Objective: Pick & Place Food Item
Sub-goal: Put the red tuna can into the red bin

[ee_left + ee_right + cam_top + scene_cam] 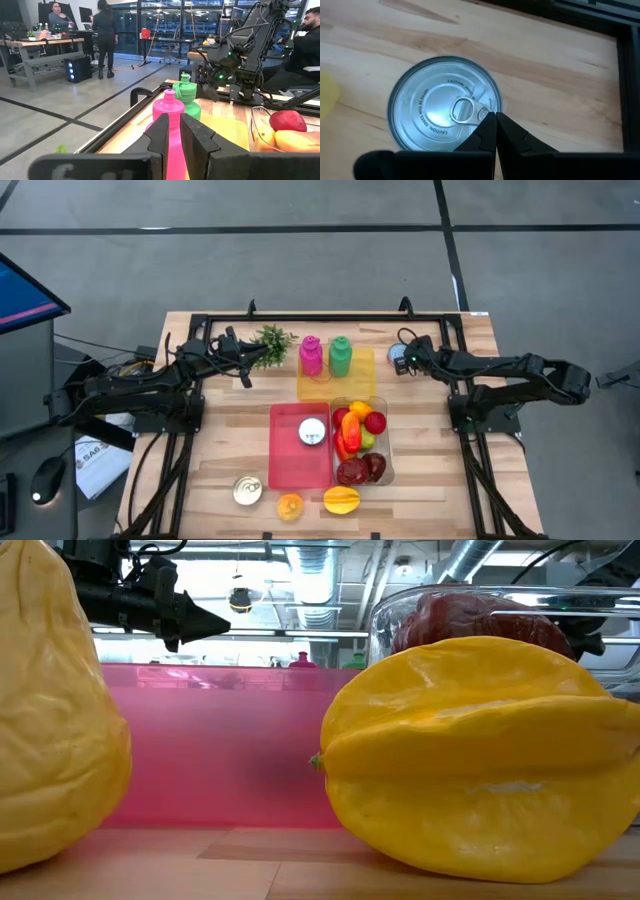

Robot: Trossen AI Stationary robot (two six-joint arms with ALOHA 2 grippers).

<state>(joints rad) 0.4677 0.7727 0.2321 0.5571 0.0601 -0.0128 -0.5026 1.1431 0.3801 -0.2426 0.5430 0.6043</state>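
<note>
1. The bench (430, 480) carries a pink tray (290, 470) and, touching its side, a clear container (389, 465) filled with fruit.
2. The left gripper (243, 370) is held at the back of the bench, near a pink bottle (167, 107). Its jaws are closed to a narrow slit and nothing is held.
3. The right gripper (495, 120) is poised over a can (445, 102) at the back right of the bench. Its jaws are pressed fully together and are empty.
4. This can is judged to be the item to be picked. It is expected to be rigid, fairly heavy and smooth-walled, so slipping is the risk rather than crushing.
5. The jaws would have to be spread wide and set across the can's side wall. The pull tab (465, 110) on the lid is judged too small and flat to be gripped.
</note>
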